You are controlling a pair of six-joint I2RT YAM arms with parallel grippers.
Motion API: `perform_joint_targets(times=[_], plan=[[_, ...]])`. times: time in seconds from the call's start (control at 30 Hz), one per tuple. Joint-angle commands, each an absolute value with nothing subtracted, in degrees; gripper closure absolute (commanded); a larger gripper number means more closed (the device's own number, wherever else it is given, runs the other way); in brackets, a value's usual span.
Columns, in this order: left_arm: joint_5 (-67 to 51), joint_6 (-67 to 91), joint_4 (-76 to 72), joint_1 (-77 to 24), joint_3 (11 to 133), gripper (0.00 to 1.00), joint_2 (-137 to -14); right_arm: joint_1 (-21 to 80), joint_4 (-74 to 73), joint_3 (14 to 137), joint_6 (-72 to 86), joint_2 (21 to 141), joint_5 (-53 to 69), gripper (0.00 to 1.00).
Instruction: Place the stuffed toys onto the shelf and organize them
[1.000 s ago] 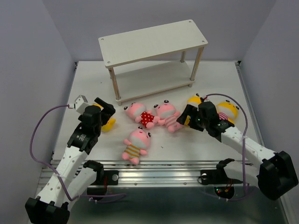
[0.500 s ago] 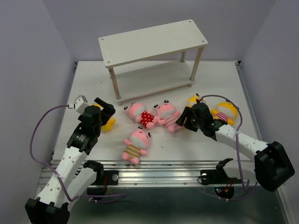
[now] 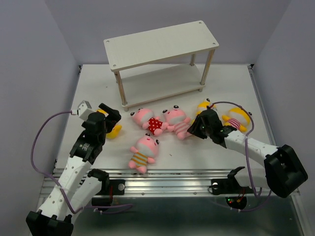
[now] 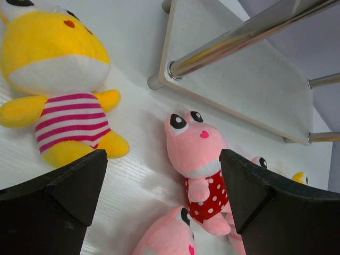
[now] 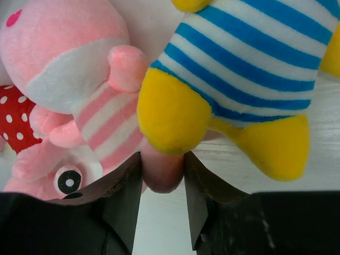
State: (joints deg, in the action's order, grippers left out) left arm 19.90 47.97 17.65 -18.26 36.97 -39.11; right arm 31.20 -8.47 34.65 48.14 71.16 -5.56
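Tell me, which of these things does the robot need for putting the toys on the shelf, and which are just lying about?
Part of the job: shelf; pink polka-dot toy; pink toy with pink stripes; pink toy with yellow stripes; yellow toy with pink stripes; yellow toy with blue stripes; yellow toy at far right.
Just there: purple cables; white table.

White table (image 3: pixel 231 88), shelf (image 3: pixel 157 83) at back, 3 pink toys (image 3: pixel 146 149) near ctr — yellow toy (image 3: pixel 115 131) left, yellow pair (image 3: pixel 238 118) right
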Motion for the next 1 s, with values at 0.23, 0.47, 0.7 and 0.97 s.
perform_joint_targets(times=[0.23,0.47,0.7,0.97], plan=[[20.7,47.0,17.1,-18.1,35.9,0.01,-37.6,32.2,-4.7,35.4,46.4,69.2,-5.5,0.99],[20.0,47.1,16.3,-18.1,35.5,0.01,-37.9,32.7,0.6,37.3,36.7,63.2,-1.3,0.99],[19.2,47.0,15.5,-18.1,35.2,0.01,-38.8,32.7,4.5,40.0,33.8,61.2,-4.9,0.99],[18.6,46.7,14.9,-18.1,35.4,0.01,-39.5,32.7,4.9,47.5,33.0,65.1,-8.4,0.99]])
